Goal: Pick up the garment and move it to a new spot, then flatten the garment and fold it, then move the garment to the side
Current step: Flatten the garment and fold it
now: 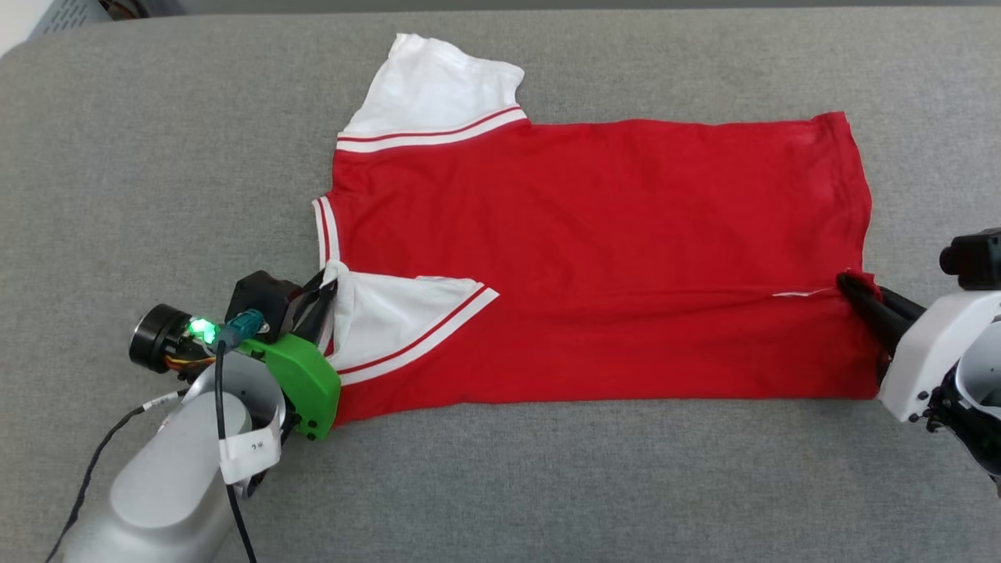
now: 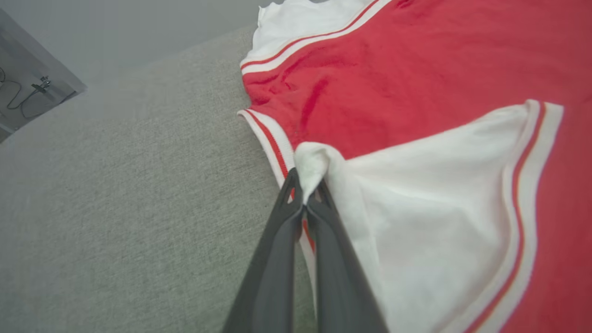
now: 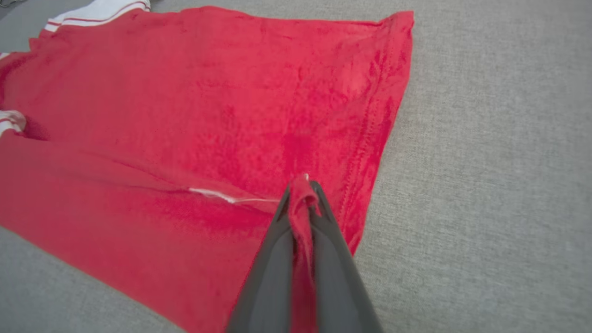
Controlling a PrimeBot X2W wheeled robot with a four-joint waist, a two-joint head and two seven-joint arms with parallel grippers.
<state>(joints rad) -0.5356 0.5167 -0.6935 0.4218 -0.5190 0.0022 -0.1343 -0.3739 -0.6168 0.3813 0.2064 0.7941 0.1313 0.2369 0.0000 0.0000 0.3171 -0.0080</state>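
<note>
While the sleeve [image 1: 391, 313] is pinched by the left hand [image 1: 322, 301] at lower left and the hem [image 1: 860, 203] by the right hand [image 1: 851, 285] at right, the garment [image 1: 594, 234] is stretched flat mid-frame on grey fabric [image 1: 547, 485], seemingly so its near fold lies straight.

My head camera looks steeply down over the whole shirt [image 1: 594, 258] on the grey cushion [image 1: 156, 156], while my wrist cameras sit low and close, one along the left gripper [image 2: 306, 192] facing the collar end, one along the right gripper [image 3: 303, 187] facing the hem, both sharing the shirt's red middle.
</note>
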